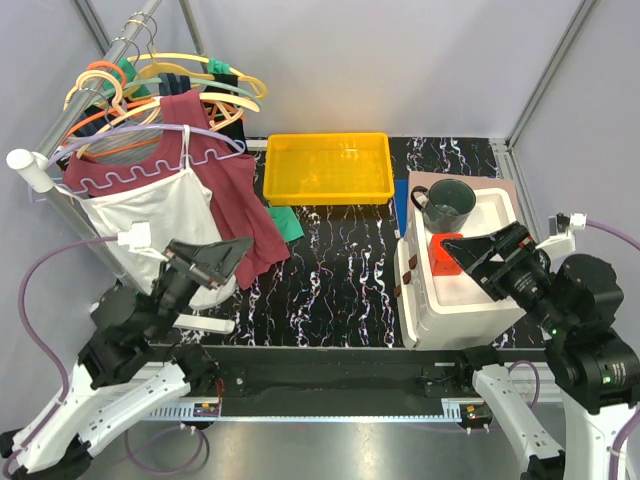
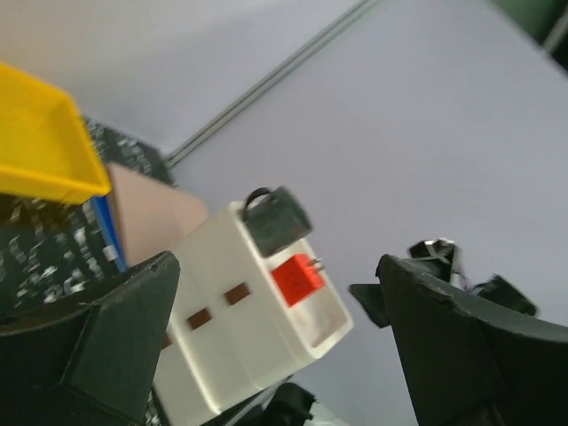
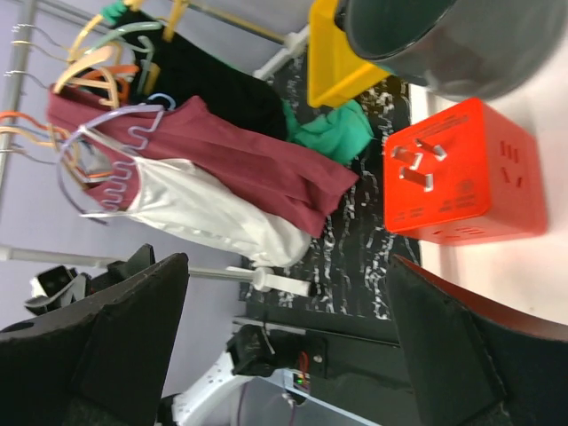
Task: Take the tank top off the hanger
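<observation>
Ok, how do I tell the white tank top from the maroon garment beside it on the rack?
The white tank top is pale with thin straps; the maroon garment is dark red and wider at the shoulders. The white tank top hangs in front on the lavender hanger; the maroon garment hangs behind it, spreading further right. Both hang from the rack on the left.

No text, label, brand or number reads clearly in any view. Red plastic socket cube has faint marks below its plug prongs, too small and blurred to read.
</observation>
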### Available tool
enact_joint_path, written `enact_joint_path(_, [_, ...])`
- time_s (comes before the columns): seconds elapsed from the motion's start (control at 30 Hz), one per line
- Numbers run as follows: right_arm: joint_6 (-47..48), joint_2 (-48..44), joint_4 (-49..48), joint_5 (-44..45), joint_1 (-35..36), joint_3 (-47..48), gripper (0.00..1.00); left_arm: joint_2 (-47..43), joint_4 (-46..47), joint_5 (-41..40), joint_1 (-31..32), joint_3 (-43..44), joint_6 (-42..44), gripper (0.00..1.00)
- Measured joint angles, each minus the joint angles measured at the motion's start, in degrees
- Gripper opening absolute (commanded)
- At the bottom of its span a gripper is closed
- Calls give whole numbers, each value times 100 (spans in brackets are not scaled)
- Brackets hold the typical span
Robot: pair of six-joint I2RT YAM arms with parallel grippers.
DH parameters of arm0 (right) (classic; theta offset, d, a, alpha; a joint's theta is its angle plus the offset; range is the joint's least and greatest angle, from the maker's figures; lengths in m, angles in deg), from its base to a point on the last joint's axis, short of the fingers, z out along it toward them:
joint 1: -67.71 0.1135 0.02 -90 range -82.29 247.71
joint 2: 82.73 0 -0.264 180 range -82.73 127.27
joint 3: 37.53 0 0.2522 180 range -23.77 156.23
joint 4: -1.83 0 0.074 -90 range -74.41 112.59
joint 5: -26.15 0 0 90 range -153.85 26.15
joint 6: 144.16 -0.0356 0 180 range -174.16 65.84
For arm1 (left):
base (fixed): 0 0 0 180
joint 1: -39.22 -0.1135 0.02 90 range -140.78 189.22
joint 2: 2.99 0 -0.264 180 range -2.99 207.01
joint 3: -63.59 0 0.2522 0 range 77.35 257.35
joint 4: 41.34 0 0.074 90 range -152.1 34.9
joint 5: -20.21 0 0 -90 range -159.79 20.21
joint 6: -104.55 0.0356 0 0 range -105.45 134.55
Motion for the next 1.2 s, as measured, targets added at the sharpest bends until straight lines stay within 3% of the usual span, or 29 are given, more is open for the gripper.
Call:
enact_joint_path(0.17, [411, 426, 350, 76, 0, 522, 99, 1019, -1508, -254, 0, 1062, -46, 99])
enact_joint_path(0.3, [601, 610, 343, -107, 0, 894, 100, 1239, -2218, -306, 0, 1663, -46, 99])
enact_joint_path(0.57, [629, 625, -245, -892, 0, 1021, 100, 549, -1858, -1158, 0, 1624, -136, 99])
enact_joint_path(0.67, [706, 629, -352, -1027, 0, 1027, 100, 1202, -2194, -1550, -4, 2463, -105, 99])
enact_joint_path(0.93, [848, 767, -411, -1080, 0, 1202, 100, 3613, -3783, -2865, -74, 5663, -538, 90])
enact_joint_path(1.07, [876, 820, -422, -1080, 0, 1303, 100, 4378, -4033, -2363, -1080, 6332, -739, 72])
enact_joint_path(1.2, [898, 820, -437, -1082, 0, 1335, 100, 4811, -4197, -1335, -2428, 6282, -1263, 66])
